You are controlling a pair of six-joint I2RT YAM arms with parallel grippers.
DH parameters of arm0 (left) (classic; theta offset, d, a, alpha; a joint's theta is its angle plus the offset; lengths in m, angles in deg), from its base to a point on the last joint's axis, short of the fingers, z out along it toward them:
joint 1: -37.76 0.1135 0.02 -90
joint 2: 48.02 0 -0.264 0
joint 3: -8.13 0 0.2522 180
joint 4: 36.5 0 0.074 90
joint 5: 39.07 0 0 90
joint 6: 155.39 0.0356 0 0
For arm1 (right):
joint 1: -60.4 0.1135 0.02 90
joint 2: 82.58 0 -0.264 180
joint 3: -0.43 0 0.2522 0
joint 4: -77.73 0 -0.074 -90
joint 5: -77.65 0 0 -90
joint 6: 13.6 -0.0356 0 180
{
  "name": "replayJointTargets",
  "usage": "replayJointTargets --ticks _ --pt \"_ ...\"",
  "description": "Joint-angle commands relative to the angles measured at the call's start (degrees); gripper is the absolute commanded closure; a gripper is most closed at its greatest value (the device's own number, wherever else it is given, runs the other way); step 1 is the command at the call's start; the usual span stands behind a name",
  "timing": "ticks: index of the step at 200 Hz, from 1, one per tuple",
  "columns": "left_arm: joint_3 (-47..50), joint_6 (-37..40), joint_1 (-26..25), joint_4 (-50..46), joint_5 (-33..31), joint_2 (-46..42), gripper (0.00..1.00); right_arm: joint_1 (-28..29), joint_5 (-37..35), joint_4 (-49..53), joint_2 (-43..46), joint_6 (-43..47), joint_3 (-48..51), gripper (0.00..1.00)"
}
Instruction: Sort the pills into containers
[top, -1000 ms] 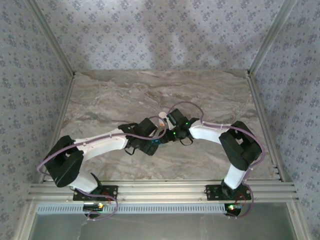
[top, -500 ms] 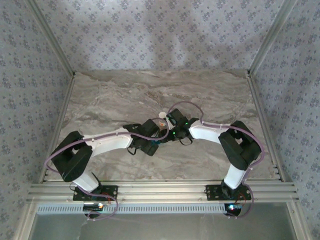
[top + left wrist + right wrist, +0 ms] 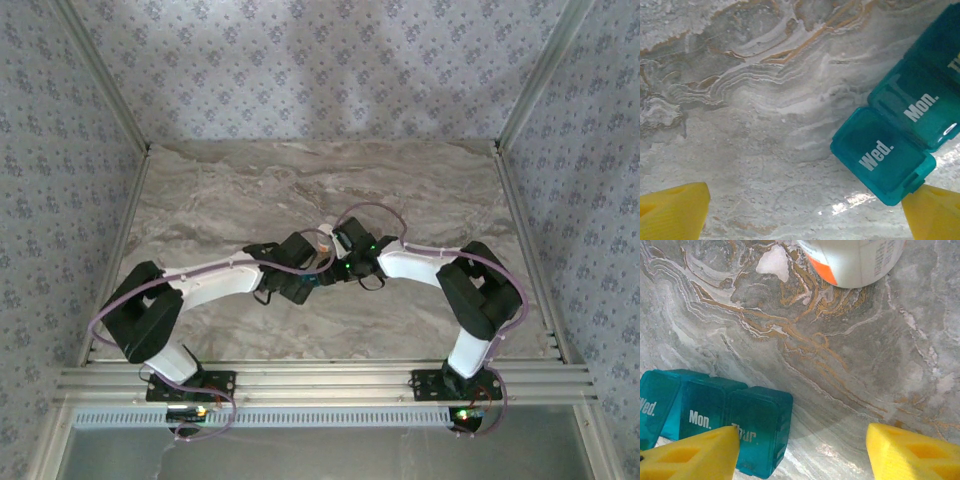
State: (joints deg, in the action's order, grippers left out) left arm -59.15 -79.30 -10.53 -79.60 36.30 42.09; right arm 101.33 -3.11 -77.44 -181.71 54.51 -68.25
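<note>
Left gripper (image 3: 805, 202) jaws spread to full width, gripping nothing; right gripper (image 3: 799, 442) jaws parted partway, gripping nothing; containers (image 3: 710, 412) lie lower left in right wrist view, lower right in left wrist view.

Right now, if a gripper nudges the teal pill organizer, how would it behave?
The pill organizer looks like hard plastic, so probably stiff and light. Flat on the glossy marble table, it would likely slide, not tip.
</note>
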Motion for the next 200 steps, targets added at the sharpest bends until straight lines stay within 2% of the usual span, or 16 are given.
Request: replayJointTargets --ticks 1,45,200 --pt "-1.32 0.95 1.44 0.51 -0.95 -1.76 0.02 0.28 -1.24 0.99 -1.44 -0.97 0.50 0.31" --pt "-1.94 1.08 4.06 1.83 0.17 -1.88 0.02 0.34 -1.15 0.80 -1.74 -1.10 0.60 0.32" --pt "-6.08 2.40 8.60 3.41 2.04 2.74 0.02 0.39 -0.88 -0.07 -2.38 -1.51 1.43 0.33"
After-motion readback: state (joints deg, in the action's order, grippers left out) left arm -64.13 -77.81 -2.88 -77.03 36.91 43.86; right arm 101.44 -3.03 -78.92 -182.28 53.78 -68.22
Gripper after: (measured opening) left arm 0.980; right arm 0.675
